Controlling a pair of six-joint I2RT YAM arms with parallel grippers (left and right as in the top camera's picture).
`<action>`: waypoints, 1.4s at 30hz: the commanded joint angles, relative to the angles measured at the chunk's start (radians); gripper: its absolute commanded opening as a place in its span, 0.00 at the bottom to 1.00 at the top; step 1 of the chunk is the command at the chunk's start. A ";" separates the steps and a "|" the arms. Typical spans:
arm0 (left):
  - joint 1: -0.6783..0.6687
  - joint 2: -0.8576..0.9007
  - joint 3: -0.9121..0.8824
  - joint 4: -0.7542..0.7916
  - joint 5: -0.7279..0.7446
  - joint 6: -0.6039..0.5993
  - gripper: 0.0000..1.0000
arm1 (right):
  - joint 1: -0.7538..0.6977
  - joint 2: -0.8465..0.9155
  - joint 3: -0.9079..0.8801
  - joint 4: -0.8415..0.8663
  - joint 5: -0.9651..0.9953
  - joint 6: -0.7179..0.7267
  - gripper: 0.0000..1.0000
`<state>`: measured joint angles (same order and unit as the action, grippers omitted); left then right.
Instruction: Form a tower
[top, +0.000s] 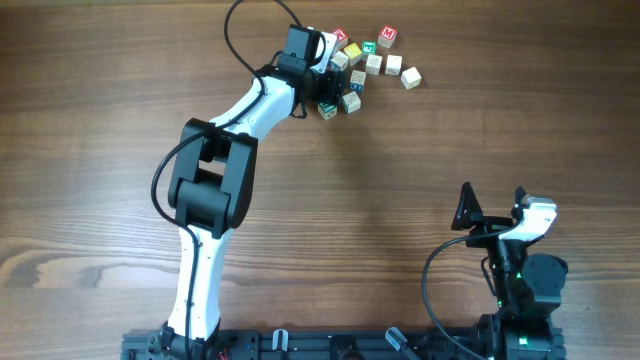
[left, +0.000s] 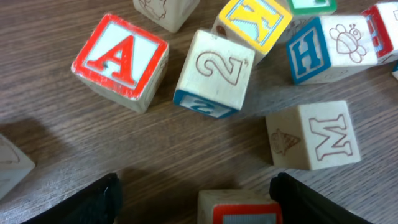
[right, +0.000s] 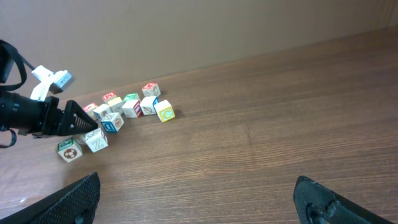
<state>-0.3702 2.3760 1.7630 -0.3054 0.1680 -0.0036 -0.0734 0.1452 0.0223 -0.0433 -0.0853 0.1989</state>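
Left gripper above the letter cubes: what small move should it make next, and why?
Probably lower and close on the red-edged cube. The left gripper is open with that cube lying between its fingers, and the other cubes all seem to lie loose, with none stacked yet.

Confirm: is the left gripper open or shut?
Open. The left gripper has its fingers set wide apart, wider than the red-edged cube lying between them.
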 joint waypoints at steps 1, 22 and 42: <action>0.002 0.042 0.018 -0.003 0.048 -0.008 0.73 | 0.003 -0.003 0.002 0.005 0.006 -0.014 1.00; -0.032 -0.458 0.019 -0.302 -0.084 -0.152 0.26 | 0.003 -0.003 0.002 0.005 0.006 -0.014 1.00; -0.271 -0.340 -0.407 0.000 -0.474 -0.641 0.21 | 0.003 -0.003 0.002 0.005 0.006 -0.014 1.00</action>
<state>-0.6479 1.9926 1.3659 -0.3527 -0.2298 -0.6189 -0.0734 0.1452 0.0223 -0.0433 -0.0853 0.1989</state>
